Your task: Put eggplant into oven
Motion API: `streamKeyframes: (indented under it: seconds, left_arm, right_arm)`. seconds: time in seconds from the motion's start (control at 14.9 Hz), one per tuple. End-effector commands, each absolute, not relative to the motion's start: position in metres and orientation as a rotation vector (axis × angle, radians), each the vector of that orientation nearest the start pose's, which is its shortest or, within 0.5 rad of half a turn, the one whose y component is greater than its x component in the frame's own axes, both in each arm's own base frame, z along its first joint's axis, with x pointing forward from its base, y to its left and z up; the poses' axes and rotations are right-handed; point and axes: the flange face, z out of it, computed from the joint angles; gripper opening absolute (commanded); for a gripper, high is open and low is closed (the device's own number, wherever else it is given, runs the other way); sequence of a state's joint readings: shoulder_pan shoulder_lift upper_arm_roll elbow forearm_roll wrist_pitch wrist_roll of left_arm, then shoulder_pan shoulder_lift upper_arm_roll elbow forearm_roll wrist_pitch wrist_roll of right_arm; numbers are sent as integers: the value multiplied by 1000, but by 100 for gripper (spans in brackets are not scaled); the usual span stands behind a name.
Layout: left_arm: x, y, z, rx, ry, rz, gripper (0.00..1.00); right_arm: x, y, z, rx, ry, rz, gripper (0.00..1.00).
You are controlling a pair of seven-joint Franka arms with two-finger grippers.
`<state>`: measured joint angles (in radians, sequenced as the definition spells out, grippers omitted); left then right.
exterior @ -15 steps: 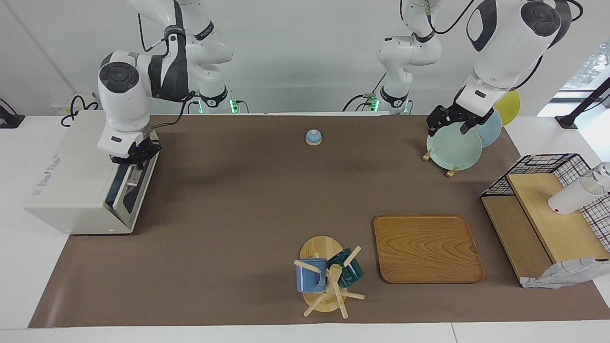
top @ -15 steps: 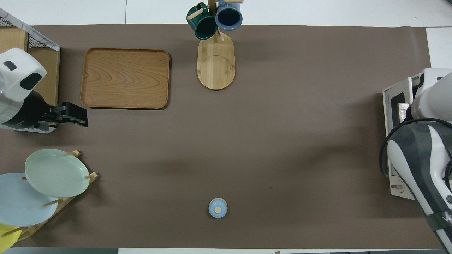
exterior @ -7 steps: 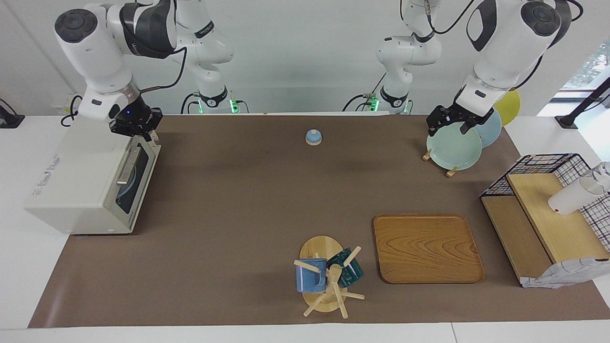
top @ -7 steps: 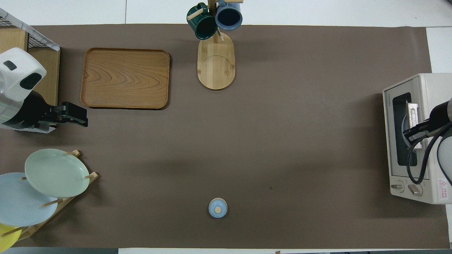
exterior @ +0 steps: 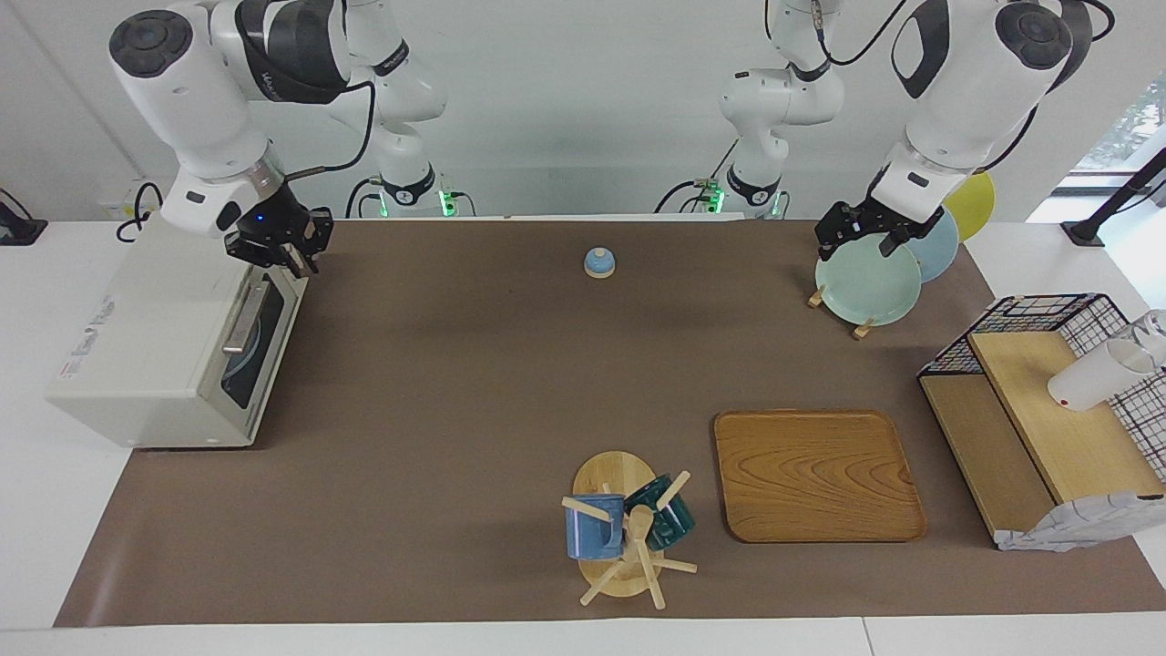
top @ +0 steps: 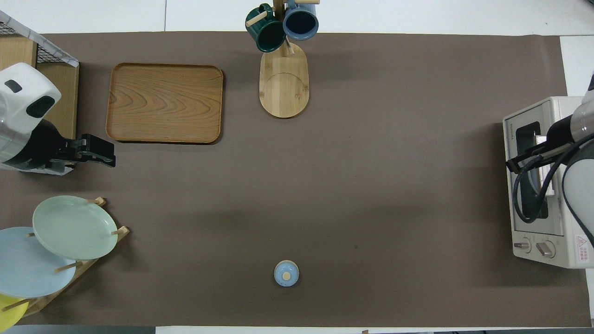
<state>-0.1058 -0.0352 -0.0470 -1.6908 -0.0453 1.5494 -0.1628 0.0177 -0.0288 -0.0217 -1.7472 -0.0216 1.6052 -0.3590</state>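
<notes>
The cream-white oven [exterior: 155, 346] stands at the right arm's end of the table with its dark glass door [exterior: 246, 351] shut; it also shows in the overhead view [top: 533, 253]. The eggplant is not in view. My right gripper [exterior: 278, 260] is in the air over the top front edge of the oven, above the door's bar handle [exterior: 241, 319], and holds nothing that I can see; in the overhead view [top: 524, 160] it lies over the door. My left gripper [exterior: 856, 248] is open and empty over the plate rack and waits; it shows in the overhead view [top: 111, 155] too.
A plate rack with a green plate [exterior: 865, 282] stands near the left arm. A wooden tray [exterior: 815, 474], a mug tree [exterior: 629, 528] with two mugs, a small blue bell [exterior: 598, 262] and a black wire basket [exterior: 1048, 401] with wooden shelves are on the brown mat.
My right gripper has risen from the front of the oven door to above the oven's top edge and shifted slightly toward the table's middle. The door now shows shut. The left arm has not moved.
</notes>
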Motion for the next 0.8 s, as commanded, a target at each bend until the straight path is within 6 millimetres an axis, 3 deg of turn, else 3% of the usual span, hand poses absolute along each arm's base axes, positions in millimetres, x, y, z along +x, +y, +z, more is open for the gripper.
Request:
streamKeyframes:
  seconds: [0.0, 0.74]
  left_arm:
    - [529, -84, 587, -3167, -24, 197, 100]
    - [529, -84, 587, -3167, -24, 197, 100]
  right_arm:
    - [550, -3, 564, -3083, -443, 223, 100]
    - [547, -10, 569, -3108, -304, 218, 100]
